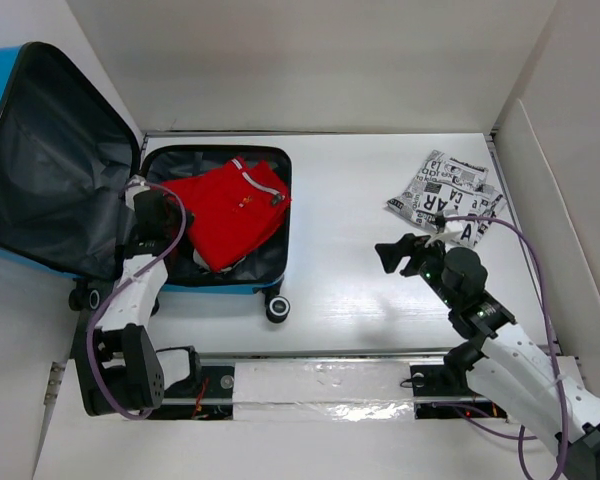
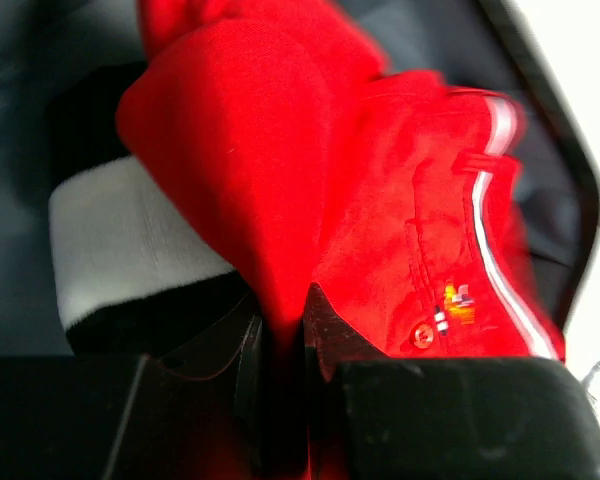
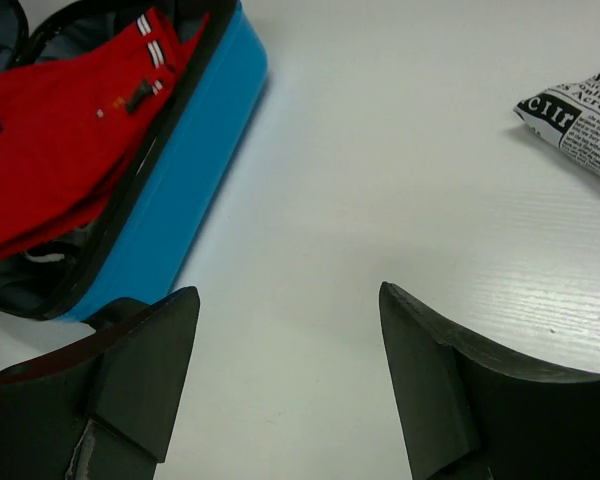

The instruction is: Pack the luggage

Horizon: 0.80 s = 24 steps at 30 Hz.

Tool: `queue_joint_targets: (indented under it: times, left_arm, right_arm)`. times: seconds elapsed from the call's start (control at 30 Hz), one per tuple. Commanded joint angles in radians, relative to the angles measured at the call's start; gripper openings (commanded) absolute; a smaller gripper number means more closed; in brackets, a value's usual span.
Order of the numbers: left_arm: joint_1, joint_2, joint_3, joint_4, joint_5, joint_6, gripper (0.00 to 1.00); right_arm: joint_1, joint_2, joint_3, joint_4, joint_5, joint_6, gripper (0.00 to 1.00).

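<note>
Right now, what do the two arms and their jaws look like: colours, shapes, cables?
Both the left arm and the right arm have white links with black joints. A thin purple cable loops along each. The jaws are matte black, broad and wedge-shaped.

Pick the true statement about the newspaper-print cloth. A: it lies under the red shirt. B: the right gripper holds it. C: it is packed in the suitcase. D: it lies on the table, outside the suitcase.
D: the newspaper-print cloth lies on the table, well apart from the suitcase holding the red shirt, and the right gripper stands open and empty.
</note>
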Motion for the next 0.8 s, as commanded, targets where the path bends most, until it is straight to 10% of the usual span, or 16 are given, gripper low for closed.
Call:
queue_joint_targets:
  times: [0.0, 0.27, 0.6, 0.77]
  left_arm:
    - [0.021, -0.013, 0.002, 0.046, -0.034, -0.059, 0.0]
    - [0.096, -0.082, -0.027, 0.03, -0.174, -0.093, 0.0]
    - [0.12, -0.007, -0.005, 0.016, -0.068, -0.124, 0.76]
    - [0.12, -0.129, 0.024, 0.019, -0.089, -0.112, 0.84]
  right_arm:
    - [-0.007, -0.035, 0.006, 0.023, 0.016, -0.023, 0.78]
    - [-0.007, -0.046, 0.009, 0.0, 0.034, -0.028, 0.78]
    - [-0.007, 0.0, 0.02, -0.041, 0.163, 0.012, 0.73]
    - [-0.007, 0.017, 0.012, -0.046, 0.238, 0.029, 0.51]
